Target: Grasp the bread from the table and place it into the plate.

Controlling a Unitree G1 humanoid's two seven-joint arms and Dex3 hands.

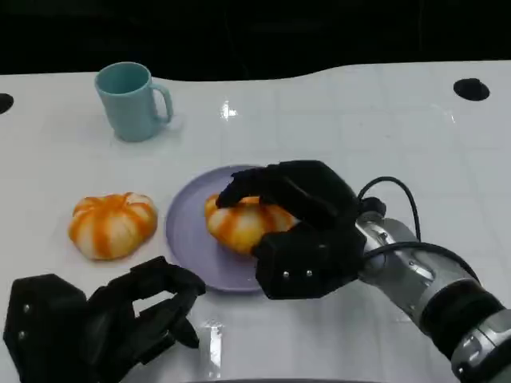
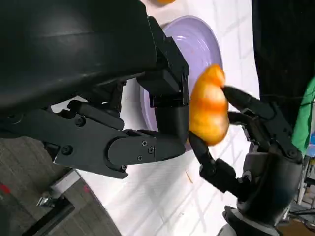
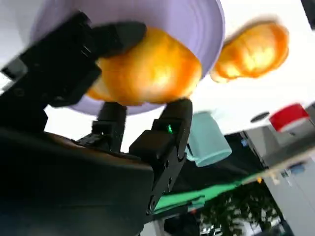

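Observation:
An orange-and-white striped bread (image 1: 243, 223) is gripped by my right hand (image 1: 307, 231), fingers over its top and thumb at its near side. It sits over the middle of the purple plate (image 1: 188, 231); whether it touches the plate I cannot tell. The left wrist view shows the same bread (image 2: 209, 113) pinched by the right hand (image 2: 261, 147) in front of the plate (image 2: 197, 44). From the right wrist, the bread (image 3: 147, 69) lies against the plate (image 3: 172, 19). My left hand (image 1: 104, 319) hovers at the near left, fingers apart and loosely bent, holding nothing.
A second striped bread (image 1: 112, 225) lies on the white table left of the plate. A teal mug (image 1: 132, 100) stands at the far left. A black round hole (image 1: 471, 89) marks the far right corner. The table's right side is bare.

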